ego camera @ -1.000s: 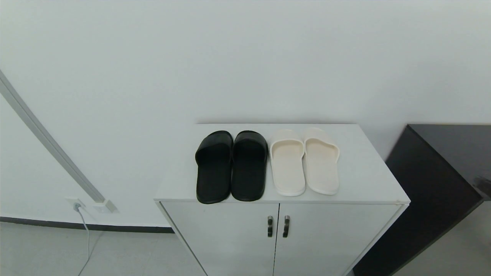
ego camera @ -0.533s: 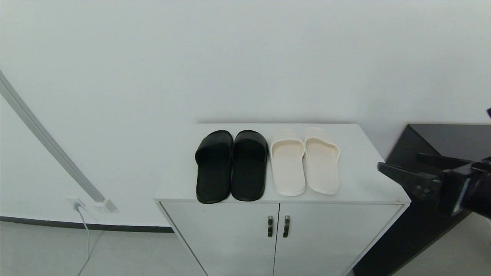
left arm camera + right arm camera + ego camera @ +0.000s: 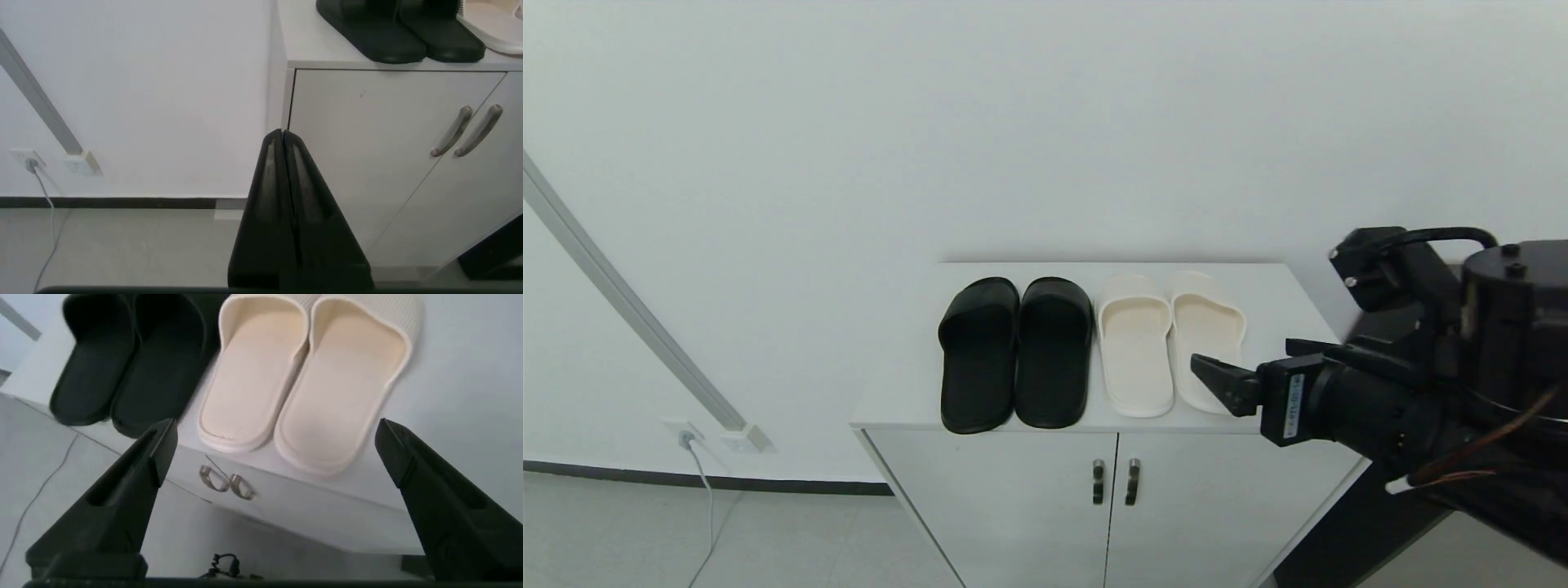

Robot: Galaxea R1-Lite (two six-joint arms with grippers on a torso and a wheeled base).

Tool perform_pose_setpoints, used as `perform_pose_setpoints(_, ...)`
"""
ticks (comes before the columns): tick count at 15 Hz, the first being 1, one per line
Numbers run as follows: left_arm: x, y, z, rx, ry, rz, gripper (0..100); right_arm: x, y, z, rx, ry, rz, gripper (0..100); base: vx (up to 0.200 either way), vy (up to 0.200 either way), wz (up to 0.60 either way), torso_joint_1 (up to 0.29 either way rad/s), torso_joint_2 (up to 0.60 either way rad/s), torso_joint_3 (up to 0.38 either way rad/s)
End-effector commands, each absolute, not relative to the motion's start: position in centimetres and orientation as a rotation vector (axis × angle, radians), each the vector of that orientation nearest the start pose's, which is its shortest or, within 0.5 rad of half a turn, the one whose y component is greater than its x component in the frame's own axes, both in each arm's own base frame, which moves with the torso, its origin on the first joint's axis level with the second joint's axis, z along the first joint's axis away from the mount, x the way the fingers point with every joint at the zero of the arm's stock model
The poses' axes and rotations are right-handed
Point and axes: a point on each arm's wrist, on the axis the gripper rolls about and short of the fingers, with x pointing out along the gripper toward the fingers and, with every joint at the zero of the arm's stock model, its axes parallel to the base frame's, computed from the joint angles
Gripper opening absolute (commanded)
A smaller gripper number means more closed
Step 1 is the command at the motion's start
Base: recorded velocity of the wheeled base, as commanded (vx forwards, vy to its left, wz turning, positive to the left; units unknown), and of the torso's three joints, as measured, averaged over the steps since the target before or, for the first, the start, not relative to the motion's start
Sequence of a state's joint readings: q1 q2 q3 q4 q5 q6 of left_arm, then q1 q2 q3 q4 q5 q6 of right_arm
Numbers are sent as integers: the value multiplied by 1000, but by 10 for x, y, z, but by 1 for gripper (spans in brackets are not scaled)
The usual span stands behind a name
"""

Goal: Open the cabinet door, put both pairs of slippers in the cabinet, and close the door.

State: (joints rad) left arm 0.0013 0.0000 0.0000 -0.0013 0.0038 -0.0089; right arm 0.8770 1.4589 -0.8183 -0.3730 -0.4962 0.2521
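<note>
A white cabinet (image 3: 1307,384) stands against the wall with both doors shut, their two handles (image 3: 1115,482) side by side at the middle. On its top lie a black pair of slippers (image 3: 1013,351) on the left and a cream pair (image 3: 1172,343) on the right, heels toward the front edge. My right gripper (image 3: 1245,359) hangs open just right of the cream pair, above the front right of the top. From the right wrist, its spread fingers frame the cream slippers (image 3: 306,376) and the handles (image 3: 222,482). My left gripper (image 3: 283,135) is shut, low before the left door (image 3: 368,163).
A dark piece of furniture (image 3: 1339,527) stands right of the cabinet. On the wall at the left there is a socket with a cable (image 3: 690,441) and a slanting grey rail (image 3: 621,302). Bare floor (image 3: 768,539) lies left of the cabinet.
My right arm has come in from the right and moved left, so its open gripper now hangs beside the cream slippers. The slippers and doors have not moved.
</note>
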Motion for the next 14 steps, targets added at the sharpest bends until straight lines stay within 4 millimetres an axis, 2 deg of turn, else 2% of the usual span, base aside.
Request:
perform_pose_setpoints(1,-23,0,76,-9,-2,6,0,187,211,210,69,305,304,100,0,0,0,0,0,0)
perform_pose_setpoints(3,-23,0,76,-11,-2,6,0,204,229,196,55,306,207,100,0,0,0,0,0,0)
perform_pose_setpoints(5,-23,0,76,-11,-2,6,0,215,242,183,47,290,174,100,0,0,0,0,0,0)
perform_pose_setpoints(6,-23,0,76,-12,-2,6,0,226,251,172,41,267,164,100,0,0,0,0,0,0)
perform_pose_setpoints(8,-23,0,76,-14,-2,6,0,245,261,163,63,221,143,100,0,0,0,0,0,0)
perform_pose_setpoints(11,-23,0,76,-12,-2,6,0,268,263,159,60,186,102,100,0,0,0,0,0,0)
perform_pose_setpoints(14,-23,0,76,-14,-2,6,0,282,261,158,69,176,69,100,0,0,0,0,0,0)
